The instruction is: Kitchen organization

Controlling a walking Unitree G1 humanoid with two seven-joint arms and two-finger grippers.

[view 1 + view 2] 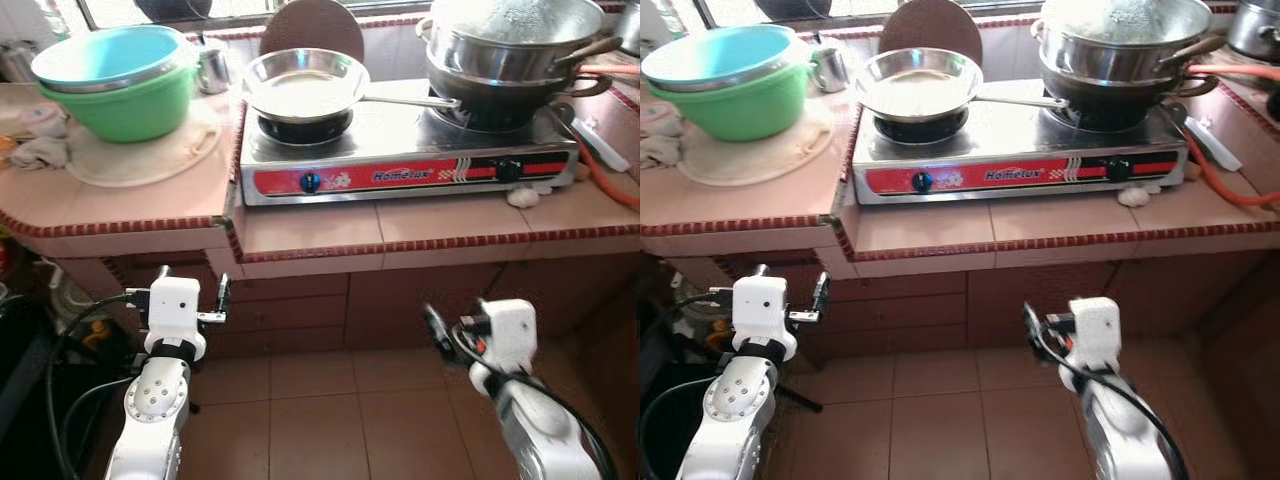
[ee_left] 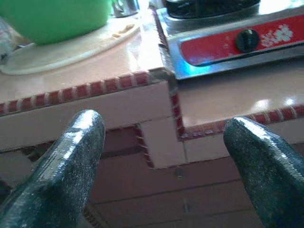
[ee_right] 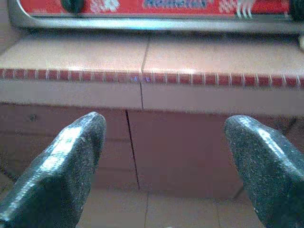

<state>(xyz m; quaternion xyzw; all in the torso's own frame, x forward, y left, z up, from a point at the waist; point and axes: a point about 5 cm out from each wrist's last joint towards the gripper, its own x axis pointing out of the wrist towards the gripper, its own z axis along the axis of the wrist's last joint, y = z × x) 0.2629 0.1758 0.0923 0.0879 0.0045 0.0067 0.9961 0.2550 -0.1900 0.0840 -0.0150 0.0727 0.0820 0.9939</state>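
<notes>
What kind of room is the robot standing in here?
Most likely a home kitchen: a two-burner gas stove on a tiled counter, with a frying pan and stacked pots on its burners.

Home kitchen: gas stove [image 1: 405,150], pans [image 1: 305,82]

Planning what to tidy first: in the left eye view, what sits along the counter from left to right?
Stacked bowls → small steel cup → empty frying pan on the stove → stacked pots → orange hose.
</notes>
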